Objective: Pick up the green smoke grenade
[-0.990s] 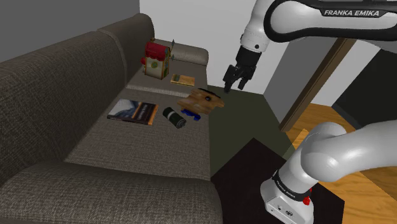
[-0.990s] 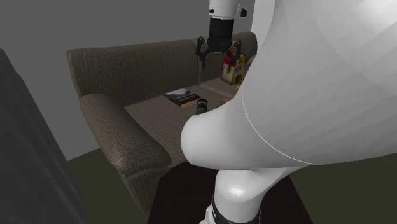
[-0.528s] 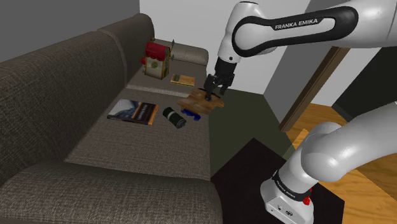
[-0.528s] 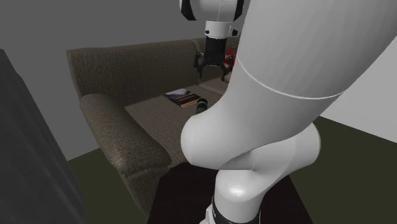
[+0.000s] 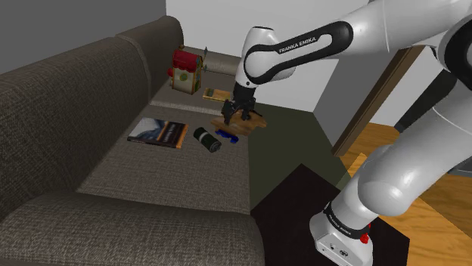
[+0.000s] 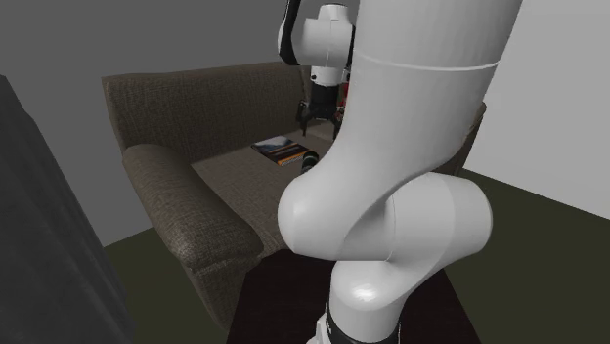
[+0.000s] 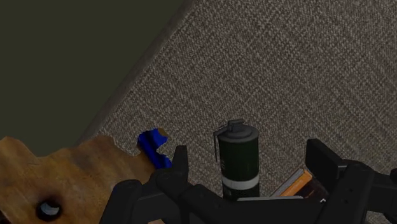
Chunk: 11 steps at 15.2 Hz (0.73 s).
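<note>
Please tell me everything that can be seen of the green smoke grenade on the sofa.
The green smoke grenade is a dark green cylinder with a white band near one end and a dark cap with a lever at the other. It lies on its side on the woven sofa seat, between the book and a small blue thing, touching neither. The open claw hovers above it without holding it.

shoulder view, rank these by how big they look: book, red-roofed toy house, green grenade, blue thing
1. book and red-roofed toy house: they look about alike, and the house sits farther back, so no ranking between them
2. green grenade
3. blue thing, smallest
</note>
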Motion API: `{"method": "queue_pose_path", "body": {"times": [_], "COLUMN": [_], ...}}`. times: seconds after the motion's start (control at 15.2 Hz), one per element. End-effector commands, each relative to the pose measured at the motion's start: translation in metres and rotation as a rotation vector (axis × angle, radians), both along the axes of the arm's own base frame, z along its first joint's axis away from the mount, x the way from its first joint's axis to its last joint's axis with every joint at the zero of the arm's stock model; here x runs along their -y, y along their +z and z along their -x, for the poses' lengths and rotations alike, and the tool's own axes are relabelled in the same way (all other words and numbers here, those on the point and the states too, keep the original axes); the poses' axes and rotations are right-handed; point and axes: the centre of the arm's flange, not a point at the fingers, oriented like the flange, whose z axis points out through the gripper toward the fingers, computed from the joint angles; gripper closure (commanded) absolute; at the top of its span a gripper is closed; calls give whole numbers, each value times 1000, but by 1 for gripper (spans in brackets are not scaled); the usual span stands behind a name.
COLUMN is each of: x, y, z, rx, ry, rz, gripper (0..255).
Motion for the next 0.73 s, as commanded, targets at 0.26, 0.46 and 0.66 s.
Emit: {"method": "queue_pose_path", "body": {"times": [0.26, 0.46, 0.66], "x": [-10, -16, -22], "y": [-58, -87, -115], "z": [-55, -83, -110], "rx": [-7, -10, -14], "ry": [13, 20, 27], "rz": [-9, -13, -17], "gripper": [0, 0, 0]}}
